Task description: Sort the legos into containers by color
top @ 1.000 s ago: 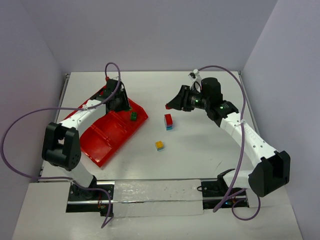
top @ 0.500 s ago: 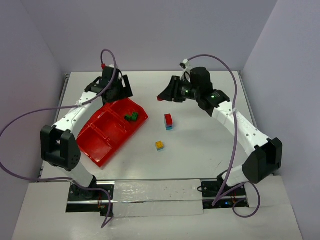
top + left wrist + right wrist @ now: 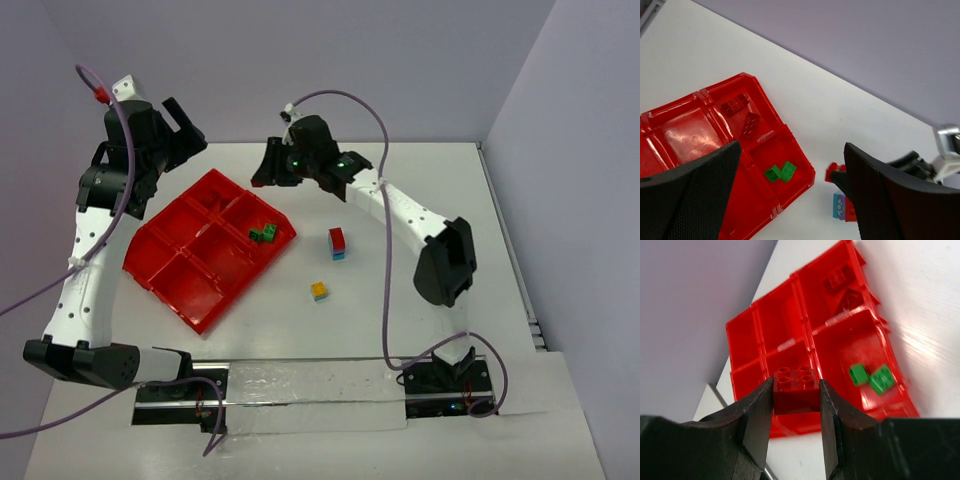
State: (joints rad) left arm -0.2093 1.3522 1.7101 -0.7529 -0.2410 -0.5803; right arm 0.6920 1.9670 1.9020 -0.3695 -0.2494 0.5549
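Left arm has lifted well clear since 1 s ago: it was low over the far end of the red tray (image 3: 170,300) and is now raised up and back toward the far-left corner. Left gripper (image 3: 792,145) has its fingers spread wide with nothing between them, looking down on the tray from above.

Right arm has swung across from right of centre to the far edge of the tray. Right gripper (image 3: 796,381) is pinching a red brick (image 3: 796,395), a 2x2 with its studs facing the wrist camera, clamped on both sides by the finger pads (image 3: 759,412). In the wrist view the brick sits over the tray's middle compartments. Its height above the tray I can't tell.

Tray contents:
- Two green bricks (image 3: 263,234) touch each other in the corner compartment nearest the table centre. They are in about the same spot as 0.5 s ago
- Two dark red bricks (image 3: 742,115) lie in the next compartment along the far edge. They are hard to pick out against the red plastic in the top view
- The other compartments that can be seen look bare

Loose on the table, unmoved across all three top frames:
- A red-over-teal cube (image 3: 337,243) sits just right of the tray's corner
- A yellow-over-blue cube (image 3: 319,291) sits nearer the arm bases, apart from the first cube

The tray itself looks to be in the same place. More of it shows now that the left arm is off it
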